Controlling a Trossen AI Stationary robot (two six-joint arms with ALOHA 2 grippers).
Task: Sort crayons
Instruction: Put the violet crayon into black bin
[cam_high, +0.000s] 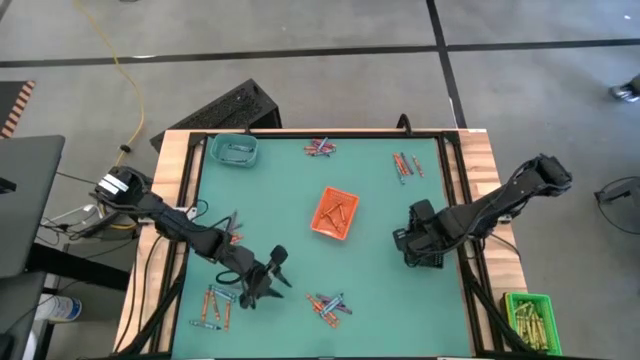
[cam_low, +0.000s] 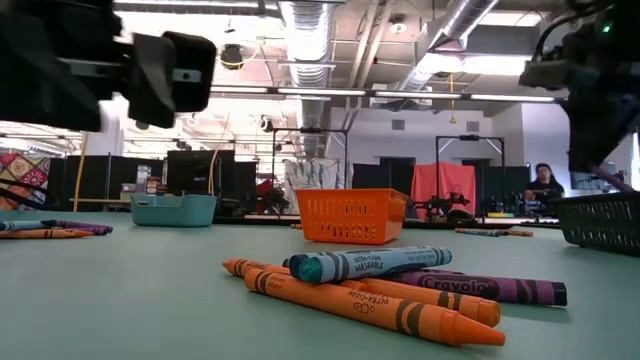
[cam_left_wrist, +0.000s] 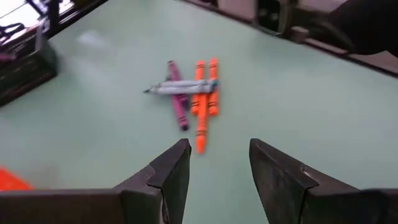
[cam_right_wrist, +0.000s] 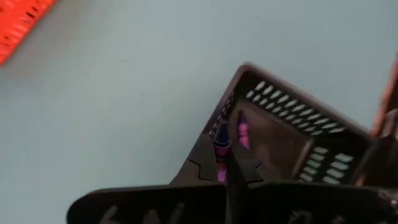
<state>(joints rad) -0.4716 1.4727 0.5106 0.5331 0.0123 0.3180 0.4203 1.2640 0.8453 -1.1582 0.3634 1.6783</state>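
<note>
My right gripper (cam_right_wrist: 222, 163) is shut on a purple crayon (cam_right_wrist: 221, 147) over a corner of the black tray (cam_high: 428, 250) at the table's right; another purple crayon (cam_right_wrist: 242, 130) lies inside that tray. My left gripper (cam_left_wrist: 217, 149) stands open above the table near its front edge (cam_high: 277, 275). It points at a small pile of orange, blue-grey and purple crayons (cam_left_wrist: 193, 93) lying flat just ahead of it (cam_high: 328, 305). More crayons lie in piles at the front left (cam_high: 212, 305), far middle (cam_high: 320, 148) and far right (cam_high: 405, 163). My right gripper pinches the purple crayon between its two fingers, which slant steeply down from above. The crayon's end (cam_right_wrist: 221, 144) sticks out past the fingertips, along them. It is lifted clear, over the black tray's wall.
An orange tray (cam_high: 335, 213) with orange crayons sits mid-table, a teal tray (cam_high: 232, 150) at the far left corner. A green tray of yellow-olive sticks (cam_high: 527, 315) stands off the table's front right. Bare green table lies between the piles.
</note>
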